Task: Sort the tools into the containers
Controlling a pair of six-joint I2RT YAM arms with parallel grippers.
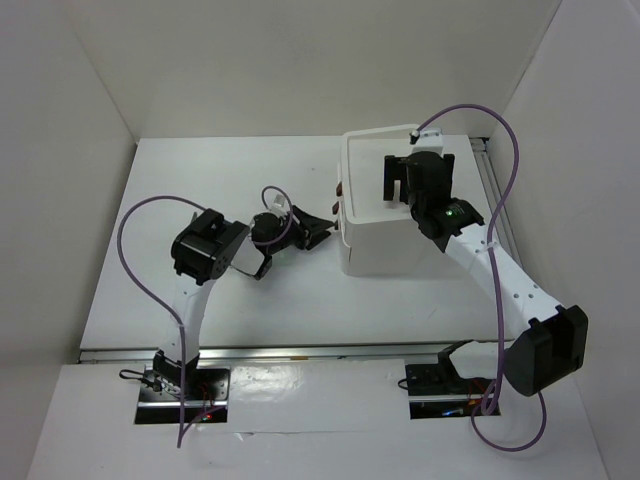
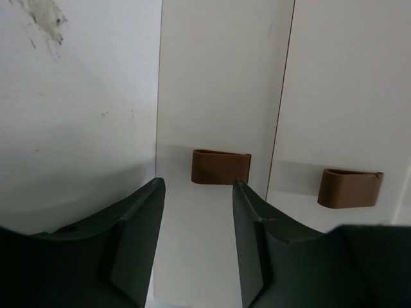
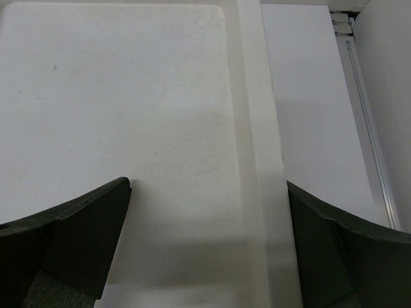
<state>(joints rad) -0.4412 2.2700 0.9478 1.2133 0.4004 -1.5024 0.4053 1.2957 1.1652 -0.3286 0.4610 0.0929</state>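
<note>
The white cabinet (image 1: 385, 235) stands right of centre on the table. Its rimmed top tray (image 1: 365, 150) looks bare in the right wrist view (image 3: 255, 128). My right gripper (image 1: 398, 180) straddles the tray's right rim, open and empty (image 3: 207, 186). My left gripper (image 1: 322, 228) is at the cabinet's left face, open and empty (image 2: 198, 185). It points at a drawer front whose dark red knob (image 2: 220, 167) lies just beyond the fingertips, untouched. A second knob (image 2: 350, 188) is to its right. No tools show in any view.
White walls close in the table on the left, back and right. A metal rail (image 1: 492, 190) runs along the table's right edge, also in the right wrist view (image 3: 367, 128). The table top (image 2: 64, 96) left of the cabinet has dark scuffs.
</note>
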